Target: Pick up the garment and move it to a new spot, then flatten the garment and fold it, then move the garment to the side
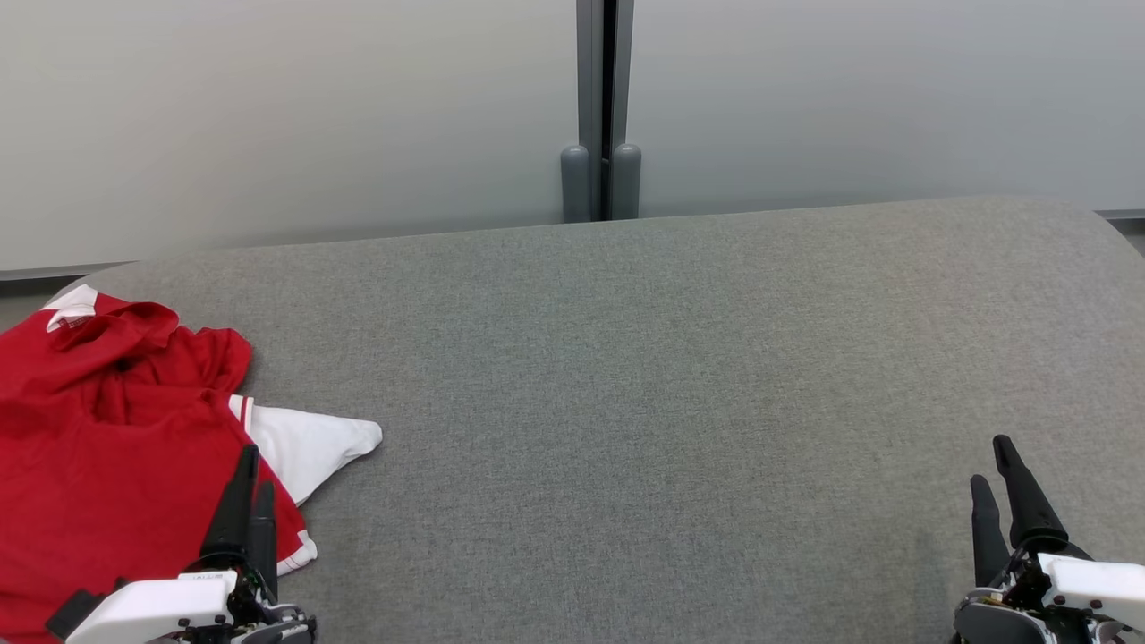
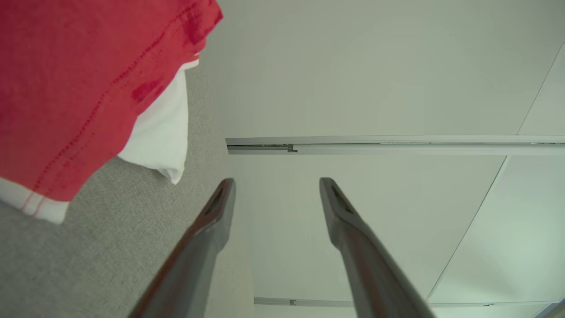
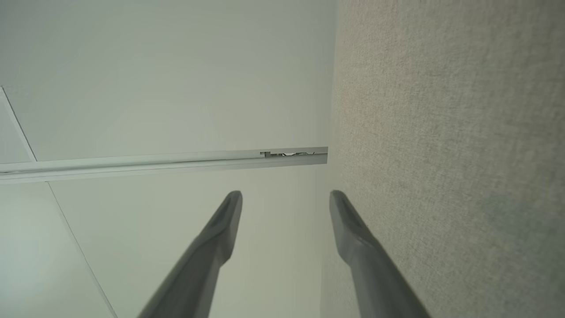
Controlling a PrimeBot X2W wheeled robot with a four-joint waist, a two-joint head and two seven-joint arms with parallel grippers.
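A crumpled red, white-sleeved shirt (image 1: 107,420) is lying at frame left, just beside the spread, empty left claw (image 1: 257,470); the right claw (image 1: 991,462) is gaping, well apart.

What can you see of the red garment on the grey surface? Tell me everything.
The garment is red, soft-looking cloth with white sleeve panels, red-striped white trim and a stitched hem. It lies crumpled, unfolded, at the left end of the grey padded surface, partly out of the head view. The left gripper is open near its white sleeve, gripping nothing.
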